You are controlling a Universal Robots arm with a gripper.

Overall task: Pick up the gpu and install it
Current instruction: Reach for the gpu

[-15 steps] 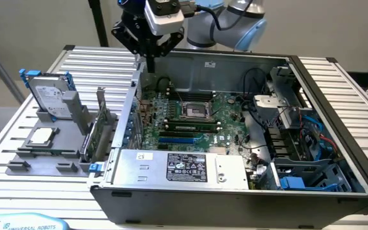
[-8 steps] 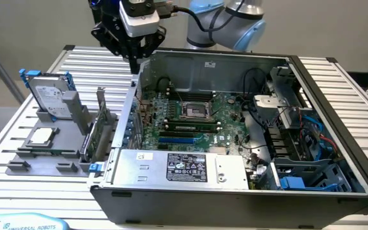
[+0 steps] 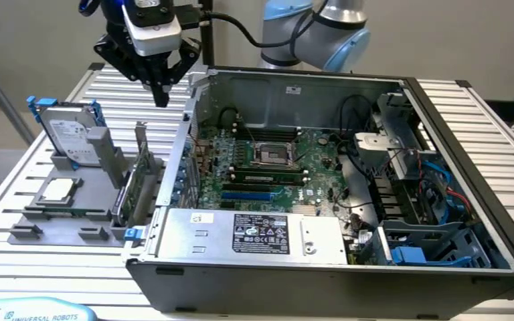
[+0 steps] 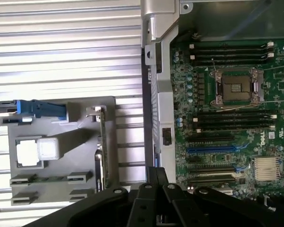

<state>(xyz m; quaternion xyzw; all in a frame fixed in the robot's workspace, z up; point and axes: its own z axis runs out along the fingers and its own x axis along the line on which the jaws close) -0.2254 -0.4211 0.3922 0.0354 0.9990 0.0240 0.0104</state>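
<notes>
The gpu stands on edge in a grey holder on the slatted table, just outside the open computer case, its silver bracket pointing up. In the wrist view the gpu appears edge-on as a thin strip. My gripper hangs above the table near the case's back corner, higher than the card and farther back. Its fingers are shut with nothing between them. The wrist view has the shut gripper over the case wall, between the holder and the motherboard.
The grey holder also carries a silver hard drive in a blue frame and a small square CPU chip. Inside the case lie the power supply, cables and drive bays. The motherboard's blue slots lie near the case wall.
</notes>
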